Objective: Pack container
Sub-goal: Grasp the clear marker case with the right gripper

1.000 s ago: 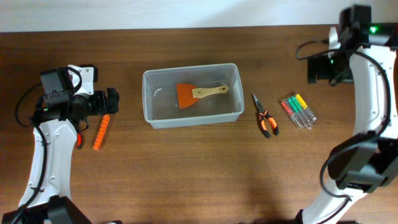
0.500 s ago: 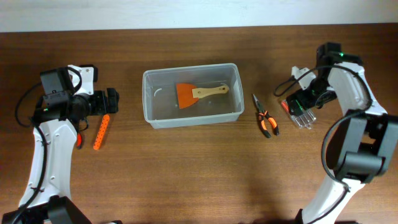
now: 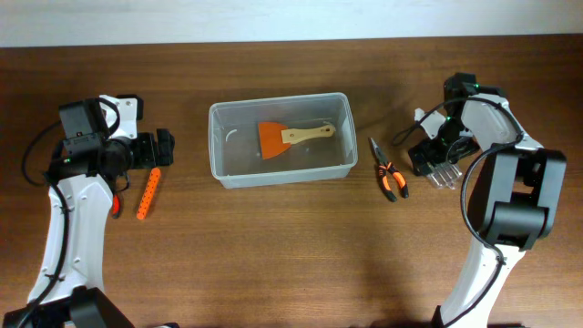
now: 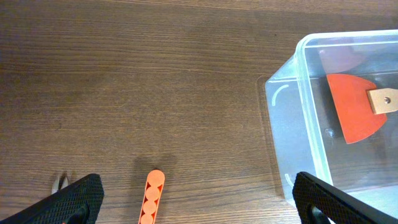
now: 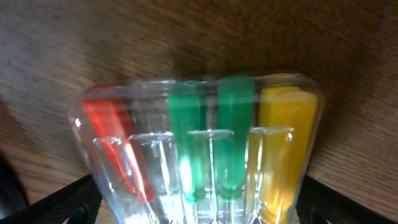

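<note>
The container, a clear shallow bin, sits mid-table with an orange scraper with a wooden handle lying inside. It also shows in the left wrist view, with the scraper. My left gripper is open and empty, well above the table near an orange bit holder, which lies between its fingers in the left wrist view. My right gripper is open, its fingers on either side of a clear pack of red, green and yellow screwdrivers, partly covered in the overhead view.
Orange-handled pliers lie between the container and the screwdriver pack. A small red-handled tool lies by my left arm; its metal tips show in the left wrist view. The table's back edge runs along the top.
My right arm has swung down from the far back right and forward onto the screwdriver pack. The left arm and the container have not moved.
</note>
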